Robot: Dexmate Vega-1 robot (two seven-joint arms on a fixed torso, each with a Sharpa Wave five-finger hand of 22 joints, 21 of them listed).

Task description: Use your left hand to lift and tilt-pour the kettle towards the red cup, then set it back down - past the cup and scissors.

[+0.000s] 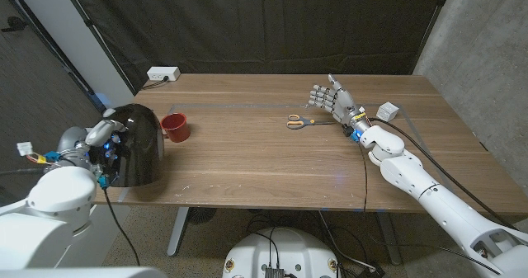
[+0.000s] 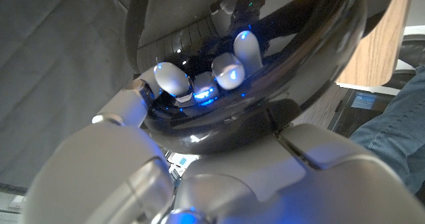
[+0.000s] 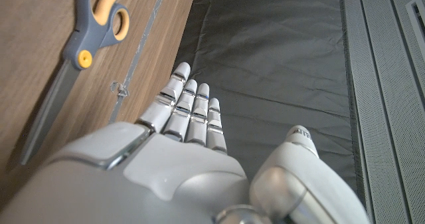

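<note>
The black kettle (image 1: 140, 146) stands at the table's left front corner, its dome glossy. My left hand (image 1: 101, 138) grips it from the left side; in the left wrist view its fingers (image 2: 229, 71) curl around the kettle (image 2: 319, 44). Whether the kettle is off the table I cannot tell. The red cup (image 1: 176, 127) stands just right of the kettle, close to it. The scissors (image 1: 304, 122), grey with orange handles, lie flat mid-table. My right hand (image 1: 332, 101) is just right of them, open, fingers straight and close together, holding nothing. The right wrist view shows this hand (image 3: 186, 157) beside the scissors (image 3: 73, 64).
A white power strip (image 1: 162, 74) sits at the back left edge of the wooden table (image 1: 247, 162). A small white cube (image 1: 388, 110) lies at the right, behind my right forearm. A person's leg in jeans (image 2: 392, 124) shows in the left wrist view.
</note>
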